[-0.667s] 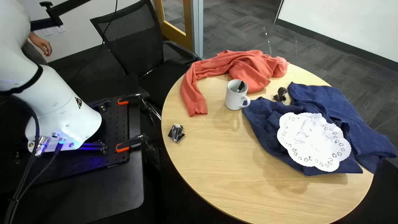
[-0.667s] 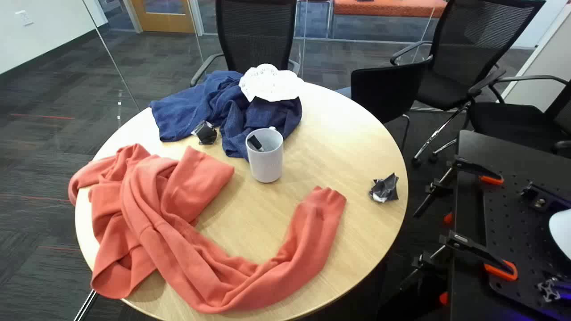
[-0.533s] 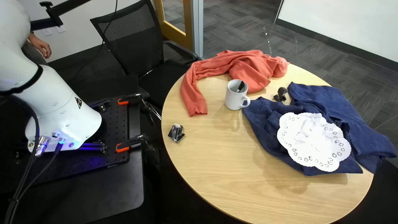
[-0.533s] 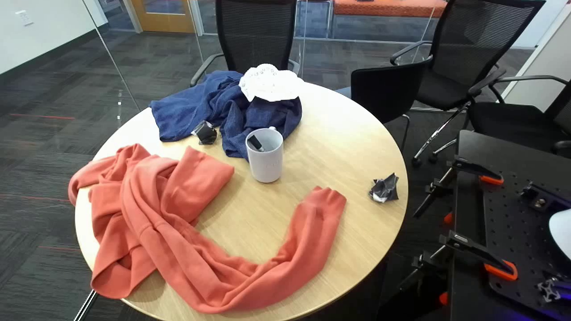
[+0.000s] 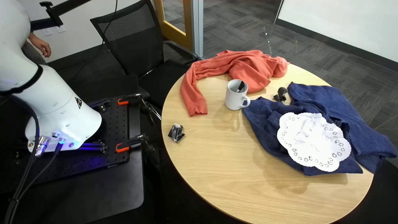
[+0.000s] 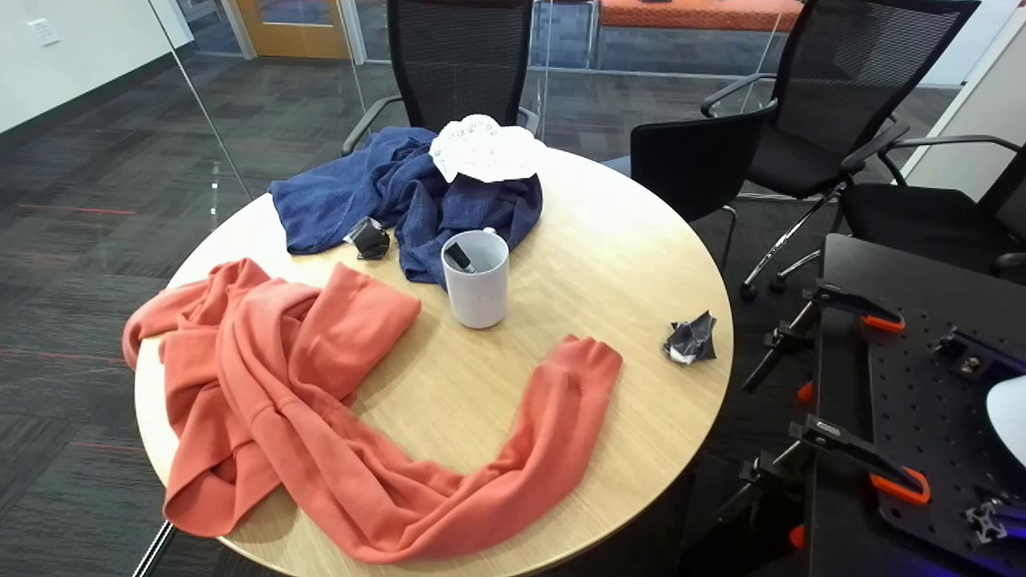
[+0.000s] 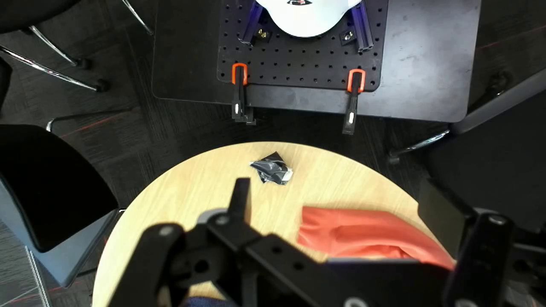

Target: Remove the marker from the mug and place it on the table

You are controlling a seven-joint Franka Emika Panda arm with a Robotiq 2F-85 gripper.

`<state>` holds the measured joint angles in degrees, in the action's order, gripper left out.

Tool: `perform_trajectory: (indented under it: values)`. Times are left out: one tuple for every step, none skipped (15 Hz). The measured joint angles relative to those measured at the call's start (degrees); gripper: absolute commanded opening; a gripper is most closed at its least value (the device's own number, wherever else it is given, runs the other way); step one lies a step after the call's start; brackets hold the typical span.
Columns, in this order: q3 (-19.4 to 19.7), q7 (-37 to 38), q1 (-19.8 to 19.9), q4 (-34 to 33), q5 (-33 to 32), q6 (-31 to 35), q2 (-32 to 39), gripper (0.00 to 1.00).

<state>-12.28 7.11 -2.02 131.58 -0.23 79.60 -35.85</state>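
A: Why park the round wood-topped table (image 5: pixel 217 174) next to the black bench (image 7: pixel 431 64)?

B: Reach, I'd guess. The Franka arm (image 5: pixel 59 102) sits on that bench, so the table is its workspace.

A: Fabric?

B: Coral sweater (image 5: pixel 236 67) in an arc, navy cloth (image 5: pixel 342 107) bunched near it, scalloped paper doily (image 5: pixel 314 141) resting on the navy cloth. Probably distractors.

A: State of the gripper (image 7: pixel 339 202)?

B: Only the wrist view has it: above the table, fingers (image 7: pixel 239 198) spread wide, nothing held. Reads as a ready pose.

A: Orange-tipped clamps (image 7: pixel 239 96)?

B: Pinning the arm's baseplate (image 7: pixel 298 76) to the bench; should stop it creeping.

A: White mug (image 5: pixel 233 98)?

B: Upright on the table between sweater and navy cloth, serving as pen holder. The crumpled black wrapper (image 7: pixel 273 168) in the wrist view isn't our target.

A: So marker (image 6: pixel 459 257) versus gripper?

B: Both exterior views put the marker inside the mug, leaning, dark end up near the rim, whitish part lower. Well apart from the gripper and, I judge, below it. Wrist view shows neither mug nor marker; the gripper's own body likely masks them. Next: get over the mug, straddle the dark end.
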Motion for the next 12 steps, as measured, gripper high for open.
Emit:
perform_trajectory:
  values:
    - [0.02, 0.0, -0.05, 0.0, 0.0, 0.0, 0.01, 1.0]
    - [0.04, 0.0, -0.08, 0.0, 0.0, 0.23, 0.05, 1.0]
    - [0.07, 0.0, -0.08, 0.02, 0.0, 0.83, 0.14, 1.0]
    - [0.13, 0.0, -0.08, 0.08, 0.0, 1.96, 0.33, 1.0]
    - [0.23, 0.0, -0.08, 0.19, 0.0, 3.54, 0.63, 1.0]
    - [0.36, 0.0, -0.08, 0.31, 0.0, 5.34, 1.04, 1.0]
    - [0.51, 0.0, -0.08, 0.46, 0.0, 7.44, 1.57, 1.0]
    - [0.67, 0.0, -0.08, 0.64, 0.0, 9.7, 2.21, 1.0]
    - [0.84, 0.0, -0.08, 0.89, 0.0, 12.04, 2.9, 1.0]
    - [1.01, 0.0, -0.08, 1.19, 0.0, 14.55, 3.66, 1.0]
    - [1.16, 0.0, -0.08, 1.5, 0.0, 17.17, 4.52, 1.0]
    - [1.28, 0.0, -0.08, 1.78, 0.0, 19.69, 5.44, 1.0]
